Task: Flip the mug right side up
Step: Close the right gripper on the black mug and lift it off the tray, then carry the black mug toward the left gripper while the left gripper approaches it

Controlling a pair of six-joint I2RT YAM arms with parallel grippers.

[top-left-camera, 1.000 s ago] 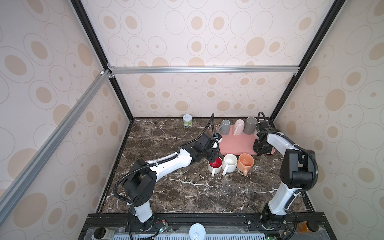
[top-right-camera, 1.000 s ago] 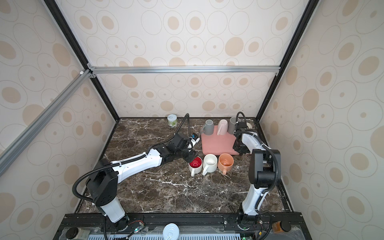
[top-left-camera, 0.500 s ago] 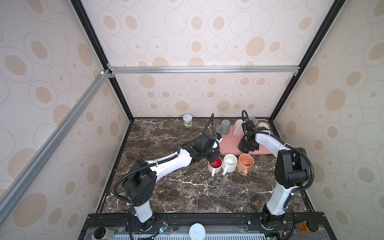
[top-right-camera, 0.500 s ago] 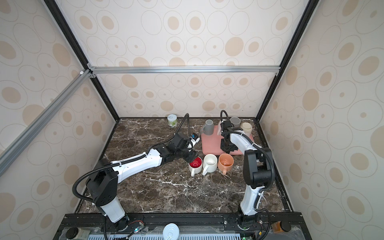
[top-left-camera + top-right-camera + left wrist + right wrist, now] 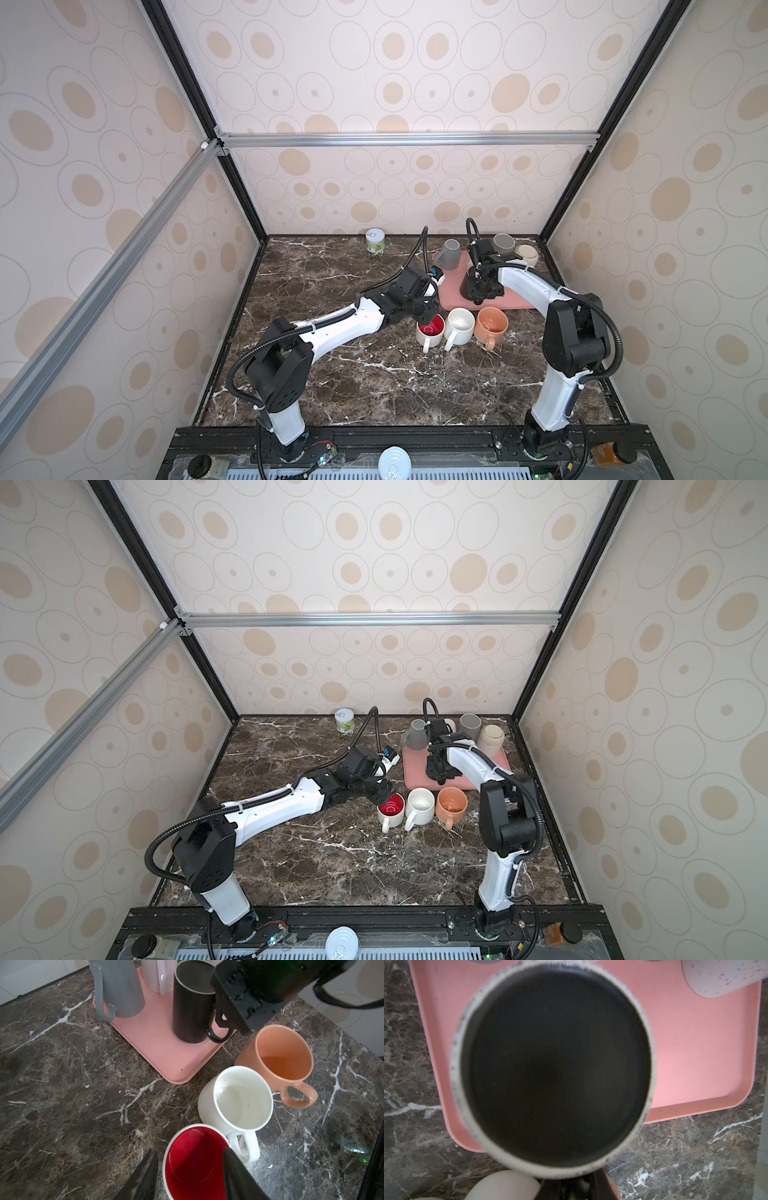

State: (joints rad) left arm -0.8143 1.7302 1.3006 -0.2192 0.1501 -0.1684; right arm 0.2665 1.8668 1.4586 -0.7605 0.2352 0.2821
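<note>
A black mug (image 5: 193,1007) is held upside down in the air over the pink tray (image 5: 158,1047), near its front edge. Its pale-ringed base (image 5: 554,1064) fills the right wrist view. My right gripper (image 5: 480,291) is over it, shut on the handle (image 5: 216,1036) low on the mug's side. In both top views the gripper hides most of the mug. My left gripper (image 5: 190,1167) is open just above a white mug with a red inside (image 5: 193,1163), one finger to each side of its rim. That mug (image 5: 431,330) stands upright on the marble.
Upright white (image 5: 459,324) and orange (image 5: 491,326) mugs stand beside the red one, in front of the tray. Two grey mugs (image 5: 451,253) (image 5: 503,243) and a cream one (image 5: 527,254) sit at the tray's back. A small jar (image 5: 375,241) is by the back wall.
My right gripper has moved left across the tray, from its right side towards the front middle. The left arm has not moved.
</note>
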